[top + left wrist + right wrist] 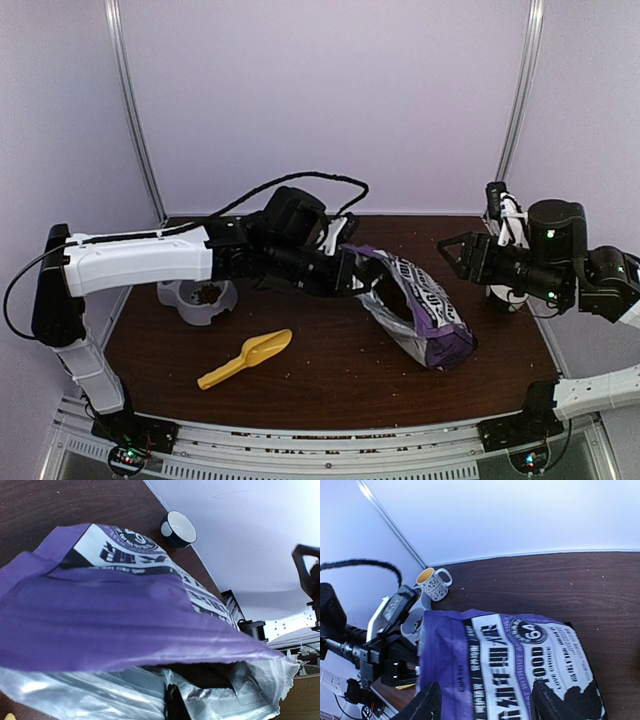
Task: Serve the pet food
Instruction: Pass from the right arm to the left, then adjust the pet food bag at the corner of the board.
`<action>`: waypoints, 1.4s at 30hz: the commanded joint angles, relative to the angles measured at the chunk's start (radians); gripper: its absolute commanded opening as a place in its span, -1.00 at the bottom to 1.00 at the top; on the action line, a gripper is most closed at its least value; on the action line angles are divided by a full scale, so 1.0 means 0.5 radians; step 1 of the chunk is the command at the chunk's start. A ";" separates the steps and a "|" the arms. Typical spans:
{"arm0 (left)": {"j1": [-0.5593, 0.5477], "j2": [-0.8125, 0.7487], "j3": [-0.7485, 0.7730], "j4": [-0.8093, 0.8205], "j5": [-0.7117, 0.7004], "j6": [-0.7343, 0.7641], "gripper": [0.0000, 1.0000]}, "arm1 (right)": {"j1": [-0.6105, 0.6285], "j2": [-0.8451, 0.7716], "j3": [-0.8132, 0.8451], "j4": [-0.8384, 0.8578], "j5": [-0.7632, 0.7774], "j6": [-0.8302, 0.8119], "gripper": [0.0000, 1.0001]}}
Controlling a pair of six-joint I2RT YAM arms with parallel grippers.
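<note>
While the yellow scoop (245, 360) lies flat near the front edge of the table (330, 385), touching nothing, all the action sits one row back. The purple-and-white bag (425, 310) is down on its side, its open mouth turned toward the left arm. Some pet food (208, 294) is already in one well of the grey bowl (198, 300), and the rest is presumably inside the bag, with crumbs scattered over the wood.

The left gripper (350, 270) is right at the bag's mouth. From its wrist view the crumpled foil lip bunches around a dark finger, so it looks clenched on that lip. The right gripper (485, 705) hangs above the printed face, jaws spread wide and gripping nothing. Farther back, a speckled mug (434, 583) stands by the wall.

Here's the danger: only one thin foil edge is held. If the left arm hauls on it, the foil could slide out of the pinch, or the bag could pivot and dump kibble across the table short of the bowl. The left forearm also passes right by the bowl, so a careless swing could knock it.
</note>
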 commanded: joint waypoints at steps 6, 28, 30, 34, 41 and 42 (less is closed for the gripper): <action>0.090 -0.351 0.137 -0.501 0.268 0.581 -1.00 | -0.288 -0.107 -0.592 -0.032 -0.147 0.146 0.13; 0.034 0.337 1.231 -0.853 0.890 1.066 -1.00 | 0.673 0.269 -0.824 1.149 -0.596 -0.058 0.02; 0.030 0.384 1.265 -0.855 0.892 1.059 -1.00 | 0.714 0.338 -0.758 1.158 -0.534 -0.064 0.02; 0.029 0.377 1.253 -0.870 0.828 1.082 -0.80 | 0.745 0.379 -0.743 1.146 -0.388 -0.023 0.01; 0.021 0.176 1.125 -0.926 0.307 1.162 0.13 | 0.750 0.247 -0.847 1.152 -0.206 0.051 0.01; 0.012 0.112 1.077 -0.925 0.142 1.157 0.31 | 0.750 0.225 -0.854 1.144 -0.187 0.052 0.01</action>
